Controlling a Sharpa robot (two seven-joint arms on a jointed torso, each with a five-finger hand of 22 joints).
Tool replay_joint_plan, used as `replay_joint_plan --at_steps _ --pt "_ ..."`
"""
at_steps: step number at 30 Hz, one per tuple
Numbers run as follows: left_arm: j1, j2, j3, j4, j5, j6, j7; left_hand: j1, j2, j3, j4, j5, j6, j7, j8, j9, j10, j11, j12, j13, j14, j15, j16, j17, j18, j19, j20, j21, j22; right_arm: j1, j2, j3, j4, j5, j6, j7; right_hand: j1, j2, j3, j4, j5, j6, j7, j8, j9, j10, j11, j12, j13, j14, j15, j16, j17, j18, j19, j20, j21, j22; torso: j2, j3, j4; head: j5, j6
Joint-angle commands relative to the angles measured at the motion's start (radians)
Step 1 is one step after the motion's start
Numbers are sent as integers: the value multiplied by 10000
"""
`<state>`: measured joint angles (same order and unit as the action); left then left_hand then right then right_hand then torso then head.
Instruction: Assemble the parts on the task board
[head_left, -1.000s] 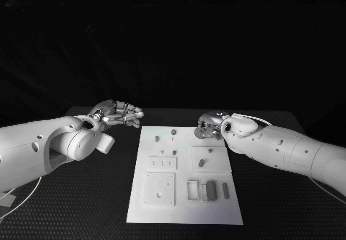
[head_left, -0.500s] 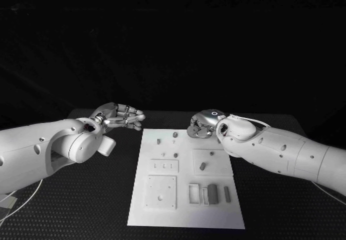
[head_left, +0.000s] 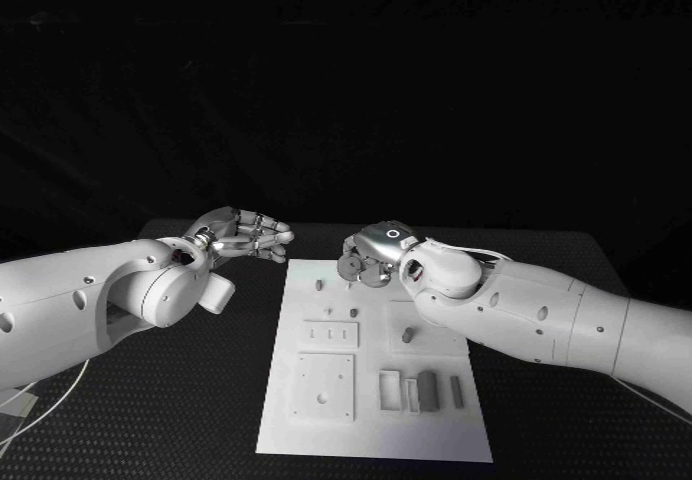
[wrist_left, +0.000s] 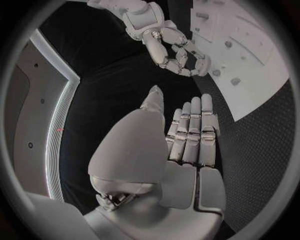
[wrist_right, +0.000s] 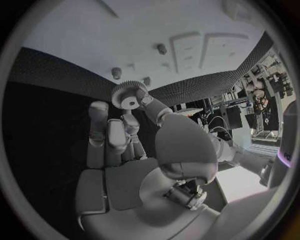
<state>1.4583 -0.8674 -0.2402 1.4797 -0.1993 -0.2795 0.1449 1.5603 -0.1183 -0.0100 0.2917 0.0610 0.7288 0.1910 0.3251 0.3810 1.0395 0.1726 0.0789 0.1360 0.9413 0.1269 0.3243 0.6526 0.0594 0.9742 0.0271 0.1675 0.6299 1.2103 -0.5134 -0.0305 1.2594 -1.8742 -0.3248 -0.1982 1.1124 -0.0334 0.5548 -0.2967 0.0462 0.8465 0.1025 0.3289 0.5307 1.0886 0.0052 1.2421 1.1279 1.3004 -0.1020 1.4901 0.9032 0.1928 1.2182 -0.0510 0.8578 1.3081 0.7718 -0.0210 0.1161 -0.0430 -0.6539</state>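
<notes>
The white task board lies in the middle of the black table. My right hand hovers over its far end, pinching a small toothed gear between thumb and a finger. In the right wrist view the gear hangs above short pegs on the board. My left hand floats off the board's far left corner, fingers stretched side by side, holding nothing. In the left wrist view the right hand shows at the board's edge.
Nearer me the board carries a small plate with slots, a larger square plate, an oblong part, a frame and two upright blocks. A cable lies at the table's near left.
My right hand has moved left along the board's far end, carrying the gear. The left hand has barely shifted.
</notes>
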Motion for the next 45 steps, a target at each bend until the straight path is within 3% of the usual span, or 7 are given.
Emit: replay_joint_plan --at_steps 1,6,14,25,35,45 --pt "11 36 6 23 -27 100 92 5 -1 46 2 -38 10 326 -24 -15 -24 38 -63 10 -73 19 -62 14 95 -38 9 -58 13 -92 165 -109 7 -869 -271 -201 24 -102 3 49 24 1117 82 22 191 7 -54 -37 -15 14 -43 19 -3 690 -62 -23 39 194 17 9 -3 -13 19" --pt "11 39 6 17 -27 120 78 3 2 47 2 -38 11 326 -24 -15 -25 39 -65 11 -73 20 -65 17 96 -38 10 -59 14 -300 293 -197 140 -1337 -348 -361 18 -156 0 53 24 1113 87 0 185 22 -49 -47 -41 12 -38 17 -17 690 -57 -25 41 189 12 -2 14 -12 -10" --pt "11 -2 6 19 -28 111 70 -2 -2 46 2 -38 9 327 -27 -17 -28 40 -69 14 -80 23 -76 22 94 -45 12 -66 14 -341 395 -446 128 -1658 -379 -703 4 -169 -1 59 24 1123 87 -5 184 32 -48 -52 -56 24 -36 20 5 690 -50 -24 42 186 8 -10 11 27 -36" --pt "12 -20 6 37 -28 114 53 -3 -4 46 1 -38 7 327 -30 -18 -31 41 -72 17 -85 26 -85 27 94 -51 15 -73 14 -344 451 -495 66 -1783 -383 -1078 -115 -208 -9 84 24 1153 87 -30 180 76 -48 -73 -113 34 -34 21 -1 690 -13 -20 41 171 6 2 -11 60 -29" --pt "12 7 5 33 -32 128 51 -3 -4 49 1 -38 7 328 -32 -20 -32 41 -74 21 -87 28 -95 34 94 -53 16 -77 15 -418 651 -612 -355 -1763 -224 -1061 -102 -224 16 65 25 1161 82 -41 178 88 -52 -83 -135 43 -38 23 13 690 -8 -27 35 165 10 3 11 43 -45" --pt "13 23 5 37 -33 141 38 -10 -5 49 4 -38 6 329 -34 -21 -32 42 -75 24 -88 30 -101 40 94 -54 19 -81 17 -440 662 -618 -667 -1826 -251 -1171 -99 -237 23 63 25 1169 81 -45 179 93 -54 -86 -145 45 -40 24 13 690 -4 -30 33 163 -2 -7 9 91 -77"
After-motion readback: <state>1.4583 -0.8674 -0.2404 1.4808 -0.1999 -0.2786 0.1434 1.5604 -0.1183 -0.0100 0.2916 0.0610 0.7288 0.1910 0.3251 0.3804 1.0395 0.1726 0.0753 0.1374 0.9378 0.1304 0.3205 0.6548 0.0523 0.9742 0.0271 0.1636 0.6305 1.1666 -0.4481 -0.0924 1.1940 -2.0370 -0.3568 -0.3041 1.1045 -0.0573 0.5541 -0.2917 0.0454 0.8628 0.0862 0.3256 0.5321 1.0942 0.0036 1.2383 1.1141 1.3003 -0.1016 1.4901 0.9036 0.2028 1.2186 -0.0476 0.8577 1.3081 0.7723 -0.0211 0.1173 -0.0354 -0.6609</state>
